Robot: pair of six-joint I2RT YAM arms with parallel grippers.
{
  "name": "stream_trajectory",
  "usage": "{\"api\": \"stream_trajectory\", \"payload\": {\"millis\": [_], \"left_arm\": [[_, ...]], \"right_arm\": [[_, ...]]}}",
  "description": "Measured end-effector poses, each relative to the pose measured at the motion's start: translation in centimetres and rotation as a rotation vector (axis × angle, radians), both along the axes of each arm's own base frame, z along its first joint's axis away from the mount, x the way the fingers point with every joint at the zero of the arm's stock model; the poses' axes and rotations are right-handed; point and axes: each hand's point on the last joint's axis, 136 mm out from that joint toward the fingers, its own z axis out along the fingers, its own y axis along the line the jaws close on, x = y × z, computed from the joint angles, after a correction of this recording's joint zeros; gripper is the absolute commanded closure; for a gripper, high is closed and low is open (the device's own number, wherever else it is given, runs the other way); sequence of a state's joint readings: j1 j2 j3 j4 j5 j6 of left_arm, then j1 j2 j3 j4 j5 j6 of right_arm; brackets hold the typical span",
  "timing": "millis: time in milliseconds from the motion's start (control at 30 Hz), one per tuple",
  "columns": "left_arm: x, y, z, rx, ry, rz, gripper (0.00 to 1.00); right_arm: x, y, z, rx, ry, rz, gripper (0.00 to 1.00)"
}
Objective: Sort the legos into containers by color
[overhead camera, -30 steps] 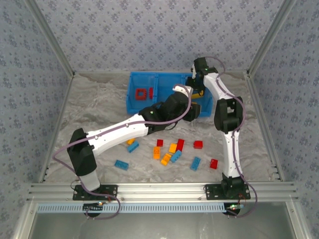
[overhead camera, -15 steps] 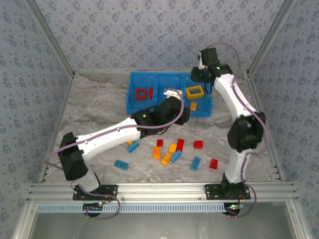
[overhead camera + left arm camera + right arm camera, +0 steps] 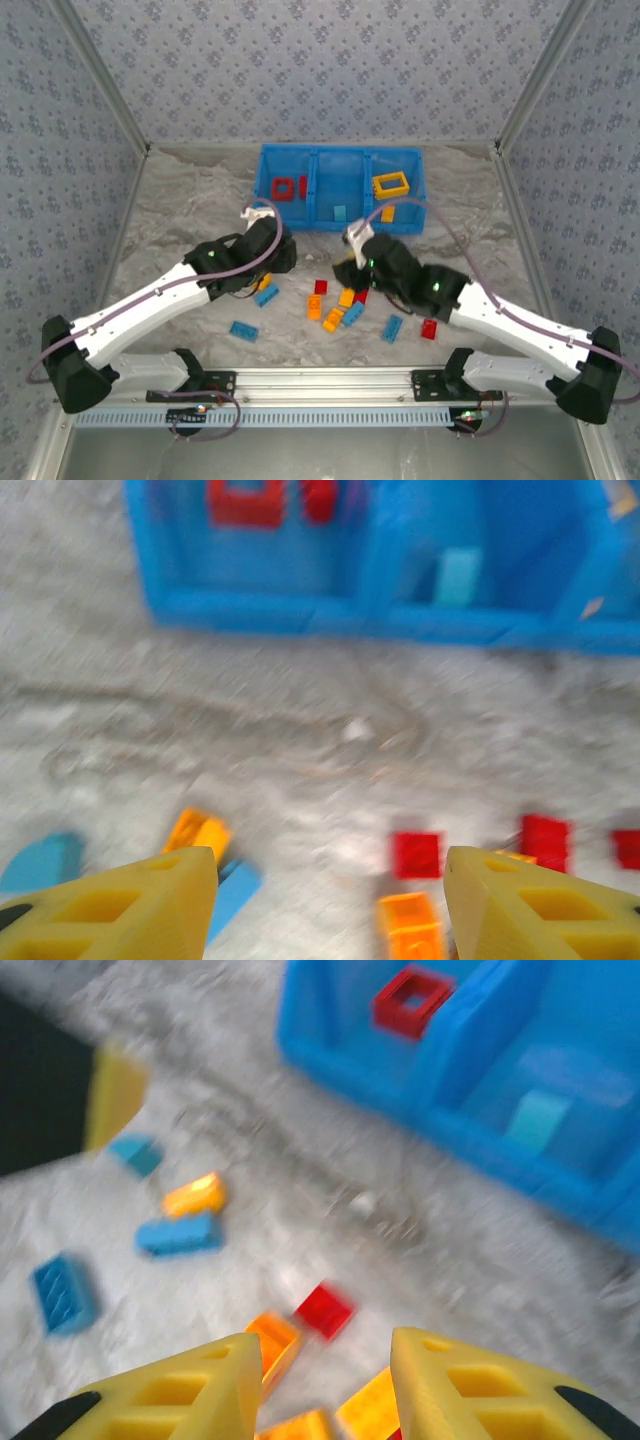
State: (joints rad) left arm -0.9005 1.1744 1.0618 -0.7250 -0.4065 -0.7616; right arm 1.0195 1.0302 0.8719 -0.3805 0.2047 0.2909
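Note:
The blue tray (image 3: 340, 160) stands at the back. A red frame (image 3: 284, 187) lies in its left compartment, a light blue brick (image 3: 340, 212) in the middle one and a yellow frame (image 3: 391, 184) in the right one. Several loose red, orange and blue legos lie in front of it, around a red brick (image 3: 321, 286). My left gripper (image 3: 283, 258) hovers at their left, its jaws (image 3: 330, 900) open and empty above an orange and a blue brick. My right gripper (image 3: 348, 268) is over the pile, open (image 3: 325, 1370) and empty, with a red brick (image 3: 323, 1310) below it.
A blue brick (image 3: 243, 330) lies apart at the near left, and a red brick (image 3: 429, 329) at the near right beside the right arm. Metal frame rails run along both sides of the grey table (image 3: 180, 210).
Both arms pulled back from the tray toward the loose bricks. The right one swung down from the right compartment and the left one drew away leftward, which uncovered the middle compartment.

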Motion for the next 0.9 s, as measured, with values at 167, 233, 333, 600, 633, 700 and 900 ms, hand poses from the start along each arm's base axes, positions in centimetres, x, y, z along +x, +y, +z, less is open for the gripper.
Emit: {"api": "stream_trajectory", "payload": {"millis": [167, 233, 333, 600, 633, 700, 900], "left_arm": [[-1.4, 4.5, -5.4, 0.059, 0.167, 0.061, 0.35], [-1.6, 5.3, -6.3, 0.063, 0.21, 0.076, 0.35], [-1.5, 5.2, -6.6, 0.058, 0.23, 0.063, 0.37], [-1.7, 3.9, -9.0, 0.1, 0.319, -0.006, 0.42], [-1.6, 3.8, -9.1, 0.097, 0.323, -0.009, 0.42], [-1.5, 3.3, -9.2, 0.086, 0.329, -0.015, 0.42], [-1.1, -2.1, -8.8, 0.076, 0.326, -0.112, 0.37]], "right_arm": [[-5.5, 1.3, -2.9, 0.007, 0.006, 0.075, 0.57], [-6.2, 1.3, -3.5, 0.006, 0.01, 0.062, 0.56], [-6.5, 1.4, -3.6, 0.009, 0.001, 0.038, 0.56], [-5.6, 0.6, -3.2, 0.009, -0.042, -0.042, 0.57], [-5.4, 0.4, -2.9, 0.015, -0.049, -0.056, 0.56], [-5.2, -0.1, -2.4, 0.029, -0.059, -0.08, 0.56], [-4.7, -2.1, -1.3, 0.072, -0.064, -0.166, 0.5]]}}
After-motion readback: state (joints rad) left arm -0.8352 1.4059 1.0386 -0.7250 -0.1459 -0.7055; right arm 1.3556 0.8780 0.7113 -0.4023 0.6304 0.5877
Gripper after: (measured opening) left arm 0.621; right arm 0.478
